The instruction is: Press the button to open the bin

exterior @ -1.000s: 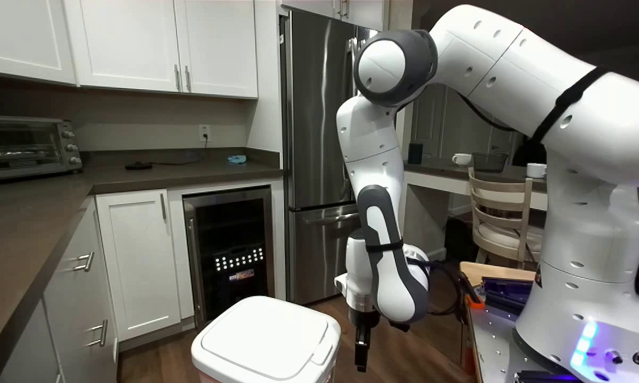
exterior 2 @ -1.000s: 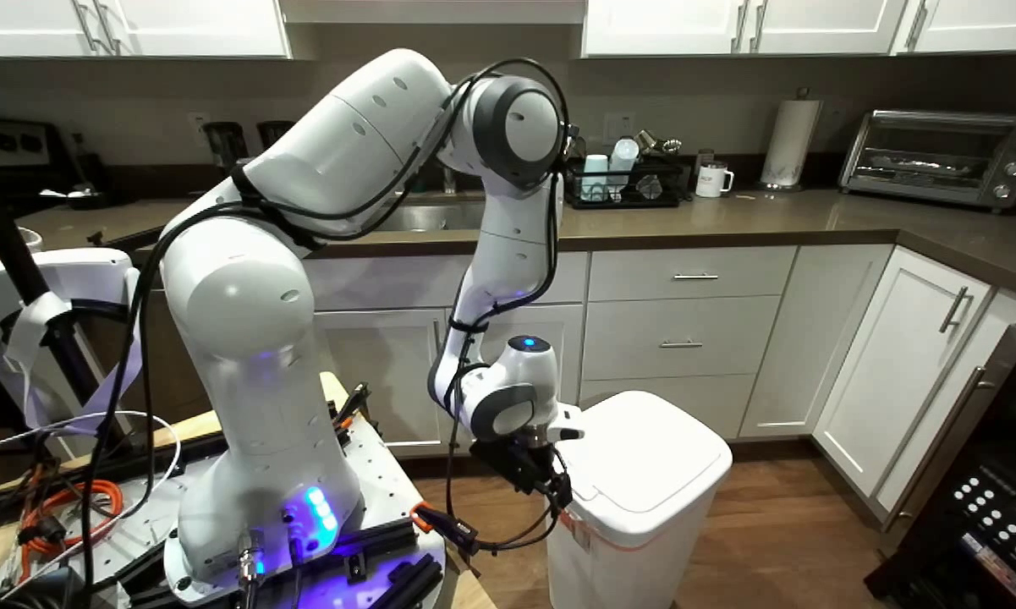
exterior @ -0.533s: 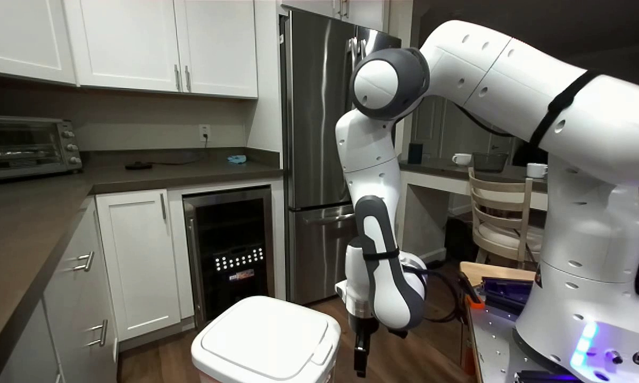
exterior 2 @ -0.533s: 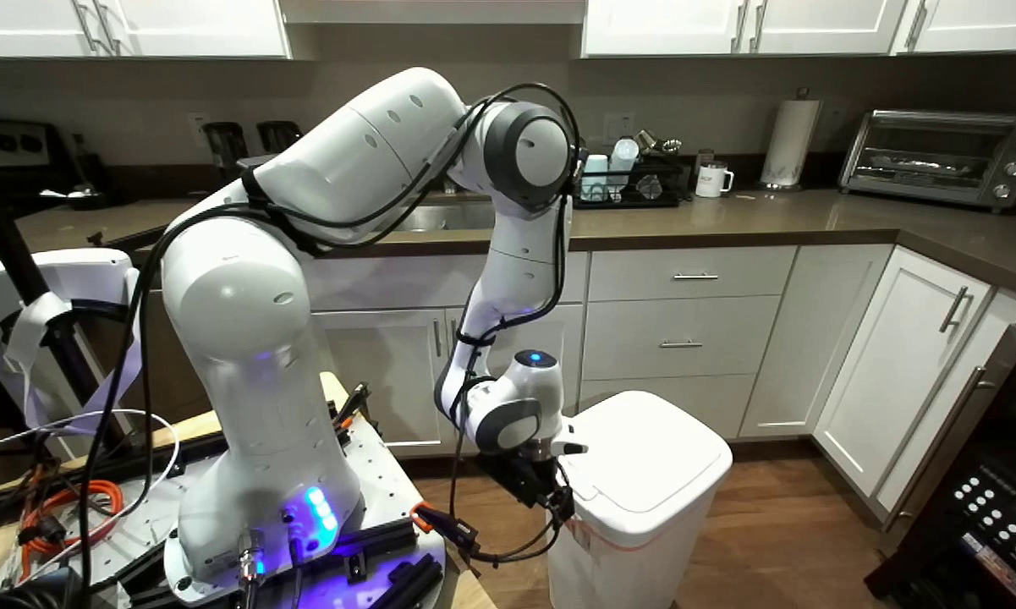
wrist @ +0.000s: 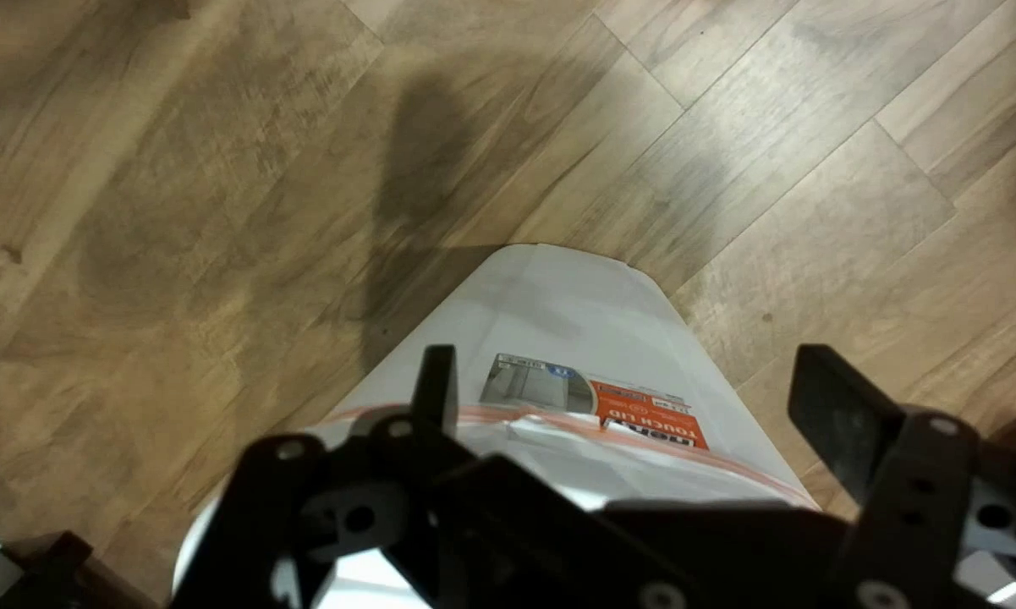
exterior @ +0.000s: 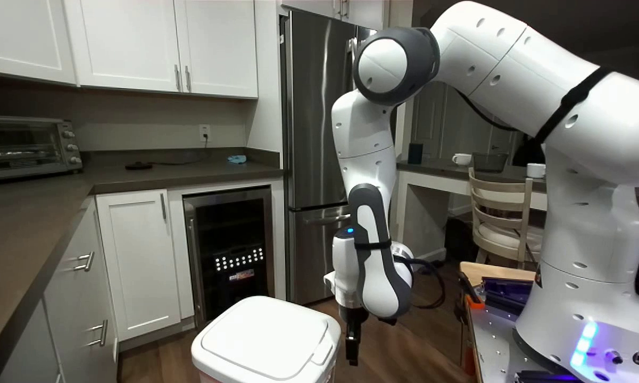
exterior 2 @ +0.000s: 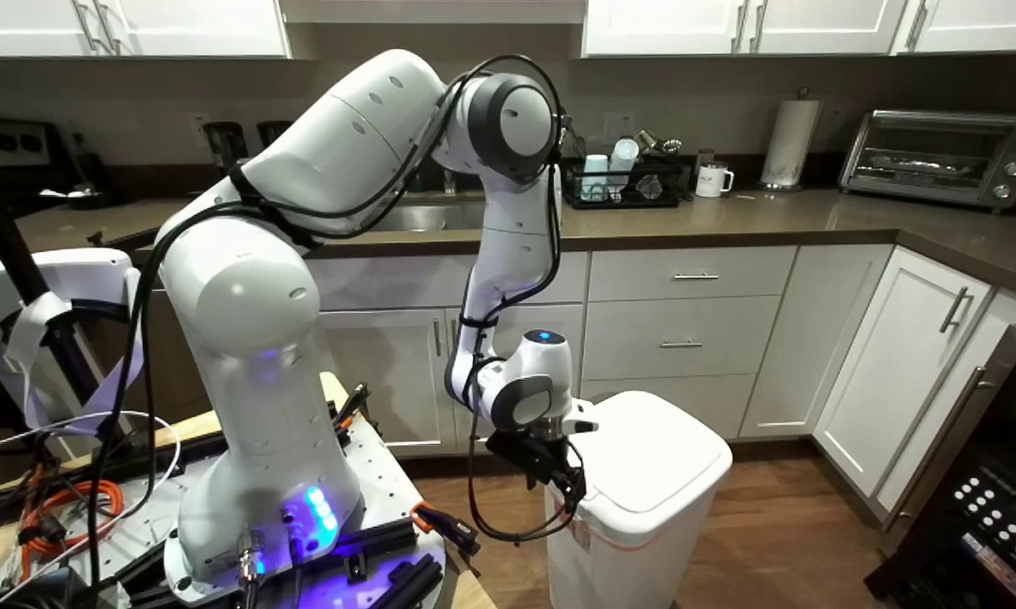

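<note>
Wood floor lies before a run of white cabinets, and over them a brown surface turns a corner, carrying a rack, a mug, a paper roll and an oven. In an exterior view a steel fridge and a dark-fronted cooler stand at the back, with a pale chair beyond the arm. The bin stands on the floor in front of the drawers, its lid flat and closed in both exterior views, a raised tab at the lid's edge; the wrist view shows a printed label on its wall, partly crossed by a reddish band. Beside that wall, on the tab's side, hangs the end effector, released, its fingers set wide apart. The arm covers part of the fridge, and cables loop down past the bin's near corner; whether they touch it is unclear.
</note>
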### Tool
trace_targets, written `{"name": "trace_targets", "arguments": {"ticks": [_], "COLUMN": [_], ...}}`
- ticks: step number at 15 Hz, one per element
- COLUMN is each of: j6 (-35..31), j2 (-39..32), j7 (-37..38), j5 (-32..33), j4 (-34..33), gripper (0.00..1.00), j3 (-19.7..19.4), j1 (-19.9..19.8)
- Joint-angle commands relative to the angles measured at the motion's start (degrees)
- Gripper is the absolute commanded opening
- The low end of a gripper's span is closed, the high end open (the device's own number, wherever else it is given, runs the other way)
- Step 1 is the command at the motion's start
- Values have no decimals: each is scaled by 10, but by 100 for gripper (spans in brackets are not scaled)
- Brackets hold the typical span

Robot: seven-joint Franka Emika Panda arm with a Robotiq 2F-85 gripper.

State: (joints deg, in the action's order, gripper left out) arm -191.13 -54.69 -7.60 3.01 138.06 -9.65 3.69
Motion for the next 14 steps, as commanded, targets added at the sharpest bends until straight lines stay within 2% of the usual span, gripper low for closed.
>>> {"name": "trace_targets", "arguments": {"ticks": [1,5,12,14], "j6": [-4,-29,30,50], "j2": [-5,-41,-57,-53], "j7": [2,1,4,6], "j5": [4,3,3,3], "j4": [-17,-56,-113,-121], "gripper": [73,47,1,1], "j3": [3,3,1,-2], "j1": [-4,-3,5,10]}}
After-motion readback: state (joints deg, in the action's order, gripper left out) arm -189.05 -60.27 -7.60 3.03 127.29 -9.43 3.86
